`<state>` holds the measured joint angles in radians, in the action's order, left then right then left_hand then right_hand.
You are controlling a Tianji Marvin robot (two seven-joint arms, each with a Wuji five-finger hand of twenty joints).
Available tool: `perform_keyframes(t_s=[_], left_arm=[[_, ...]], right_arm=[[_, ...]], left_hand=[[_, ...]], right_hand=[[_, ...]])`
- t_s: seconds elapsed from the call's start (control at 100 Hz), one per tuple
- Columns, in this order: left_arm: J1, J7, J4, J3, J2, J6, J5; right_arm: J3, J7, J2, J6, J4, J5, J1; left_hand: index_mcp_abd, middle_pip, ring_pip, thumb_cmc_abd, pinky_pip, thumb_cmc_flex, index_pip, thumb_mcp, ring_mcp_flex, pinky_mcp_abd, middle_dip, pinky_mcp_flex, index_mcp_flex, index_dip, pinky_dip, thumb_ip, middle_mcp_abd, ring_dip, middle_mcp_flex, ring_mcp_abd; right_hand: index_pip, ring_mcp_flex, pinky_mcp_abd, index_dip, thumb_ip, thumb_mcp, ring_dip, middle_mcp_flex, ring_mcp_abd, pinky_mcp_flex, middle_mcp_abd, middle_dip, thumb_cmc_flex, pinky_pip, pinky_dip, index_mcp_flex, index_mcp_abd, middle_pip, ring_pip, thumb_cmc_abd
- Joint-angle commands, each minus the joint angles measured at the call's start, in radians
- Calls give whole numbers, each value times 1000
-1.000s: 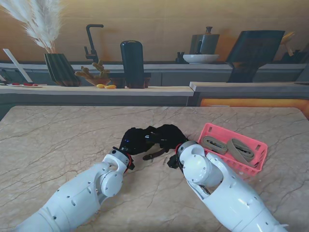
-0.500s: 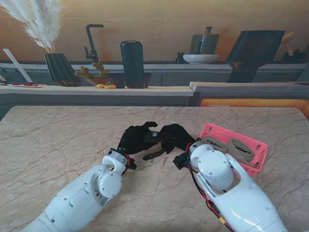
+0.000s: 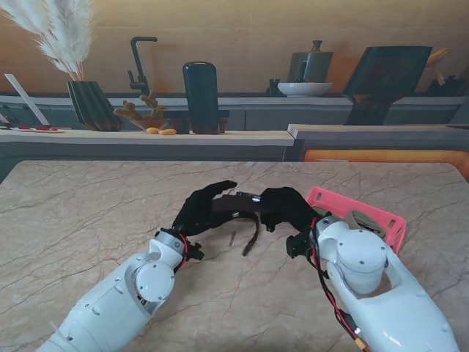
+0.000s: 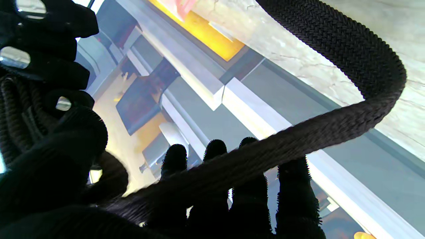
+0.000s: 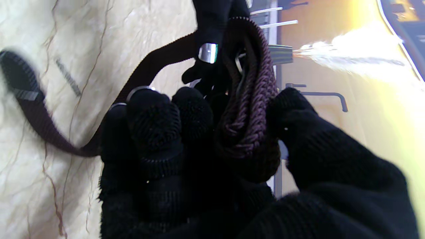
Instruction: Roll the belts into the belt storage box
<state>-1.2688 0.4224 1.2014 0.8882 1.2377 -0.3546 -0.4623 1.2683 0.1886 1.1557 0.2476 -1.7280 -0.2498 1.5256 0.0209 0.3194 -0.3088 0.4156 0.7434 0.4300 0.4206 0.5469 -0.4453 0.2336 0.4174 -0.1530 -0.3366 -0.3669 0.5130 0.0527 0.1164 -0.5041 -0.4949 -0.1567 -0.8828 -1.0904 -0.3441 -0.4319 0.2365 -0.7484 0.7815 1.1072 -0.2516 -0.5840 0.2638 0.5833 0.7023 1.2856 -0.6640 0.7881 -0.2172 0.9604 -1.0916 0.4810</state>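
Dark belt held between both hands, raised off the surface.

The right hand [image 3: 287, 207] is closed around the coiled part of the belt [image 3: 238, 204]; the left hand [image 3: 201, 209] is extended, fingers [image 4: 215, 156] nearly straight, with the strap laid across them. A loose end hangs toward the marble surface [image 3: 88, 213]. The pink storage box [image 3: 381, 220] lies just right of the right hand.

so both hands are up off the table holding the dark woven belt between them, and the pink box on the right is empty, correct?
Not quite: the pink box is not empty. The stand view shows a tan belt already lying in it. The rest holds: left hand and right hand hold the dark woven belt between them, off the table.
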Motion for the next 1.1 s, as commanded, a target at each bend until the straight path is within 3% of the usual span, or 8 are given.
perform_keyframes(t_s=[0.0,0.23,0.41,0.56,0.66,0.85,1.03,1.09], left_arm=[[-2,-9,-3,-5,10,-14,12],[-1,-21,-11,-24,28,-39,88],[1,-17,-21,-49,45,-71,129],[3,-11,-23,-69,54,-96,141],[4,-9,-24,-80,59,-104,147],[3,9,-24,-84,65,-109,146],[-1,21,-24,-83,68,-115,141],[-5,25,-20,-82,70,-113,146]], right_arm=[[7,19,-3,-9,-6,14,10],[35,81,0,-15,25,-130,10],[11,98,13,-6,77,-220,-20],[-33,111,27,10,137,-280,-68],[-64,115,40,27,178,-324,-101],[-128,126,63,63,261,-377,-169],[-176,53,92,72,303,-392,-206],[-190,48,96,73,317,-386,-217]], left_hand=[[-39,-32,29,51,-35,-49,-26,33,17,-43,-18,0,33,-14,-18,44,-24,22,40,43],[-56,-62,76,70,-97,-90,-26,64,46,-93,-62,-1,69,-8,-70,66,-32,72,84,59],[-90,-66,83,95,-118,-183,-56,143,85,-146,-106,10,180,27,-129,105,-37,108,156,71],[-131,-65,85,98,-127,-227,-282,189,124,-190,-127,29,193,158,-176,125,-37,127,223,78],[-149,-60,79,90,-127,-240,-402,193,132,-199,-134,33,204,156,-186,130,-40,131,243,78],[-155,-48,69,78,-123,-246,-431,192,131,-202,-131,36,202,153,-186,133,-44,128,241,80],[-155,-40,60,67,-117,-258,-441,197,128,-188,-127,36,200,161,-184,136,-46,124,236,77],[-147,-28,50,11,-100,-232,-437,144,123,-179,-119,37,200,162,-177,130,-50,116,229,79]], right_hand=[[-82,-2,90,-31,-18,-113,22,-6,62,7,50,21,125,15,-30,17,214,38,-38,-48],[-82,-1,101,-36,-19,-102,30,-7,72,7,41,28,123,12,-37,14,226,38,-39,-54],[-82,1,108,-39,-19,-89,40,-6,77,9,38,35,121,8,-45,12,242,41,-45,-59],[-81,3,111,-42,-22,-76,60,-6,81,9,39,51,122,8,-61,12,260,53,-66,-63],[-82,6,112,-43,-23,-74,65,-7,78,12,41,54,122,6,-65,12,265,54,-68,-63],[-79,9,112,-43,-23,-70,70,-9,78,14,41,59,120,5,-73,11,277,54,-72,-64],[-74,4,117,-39,-23,-54,76,-3,81,13,39,65,114,9,-87,12,315,60,-80,-66],[-72,6,118,-37,-23,-49,77,-4,82,13,36,65,111,10,-89,11,322,60,-80,-69]])
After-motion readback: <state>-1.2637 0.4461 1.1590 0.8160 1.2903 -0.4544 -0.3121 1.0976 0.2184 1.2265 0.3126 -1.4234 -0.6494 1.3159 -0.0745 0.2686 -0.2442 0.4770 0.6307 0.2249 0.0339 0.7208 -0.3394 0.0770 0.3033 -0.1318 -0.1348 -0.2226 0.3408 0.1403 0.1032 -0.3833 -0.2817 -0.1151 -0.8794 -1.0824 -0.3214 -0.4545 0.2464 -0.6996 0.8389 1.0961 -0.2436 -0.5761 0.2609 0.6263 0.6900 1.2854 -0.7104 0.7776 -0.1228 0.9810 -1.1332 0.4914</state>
